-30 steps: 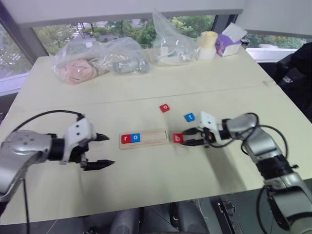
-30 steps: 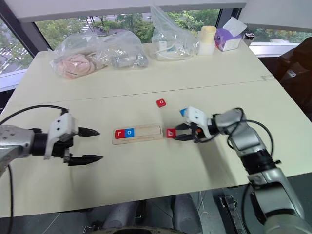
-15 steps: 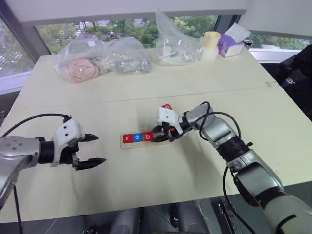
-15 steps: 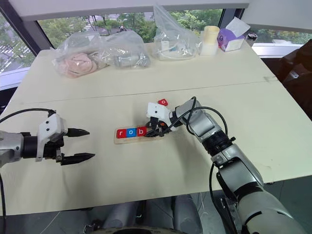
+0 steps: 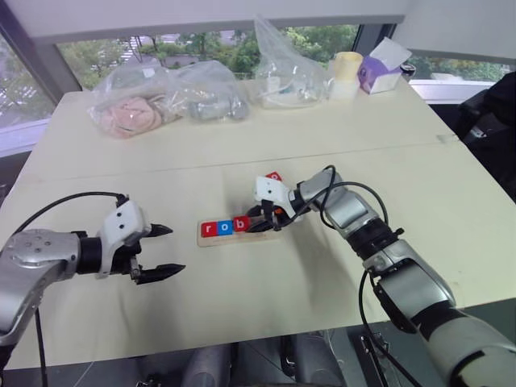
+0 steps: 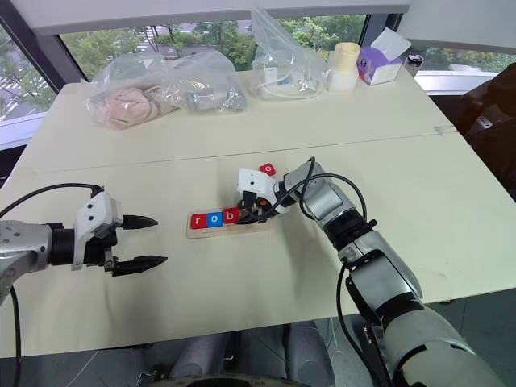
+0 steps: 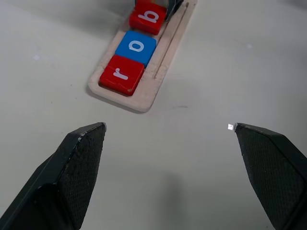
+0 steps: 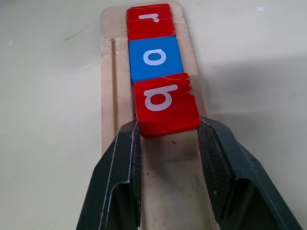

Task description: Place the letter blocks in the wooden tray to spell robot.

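- Red b block (image 8: 165, 108) is pinched at its sides by the right gripper (image 8: 168, 143), tilted just above the third place in the wooden tray (image 8: 108, 96), touching the blue o block (image 8: 154, 58) beyond it; the red r block (image 8: 149, 21) lies farthest.
- Red o block (image 5: 275, 176) is partly hidden behind that gripper.
- Left gripper (image 5: 167, 251) is spread wide over bare worktop (image 7: 201, 76), the tray's end ahead.
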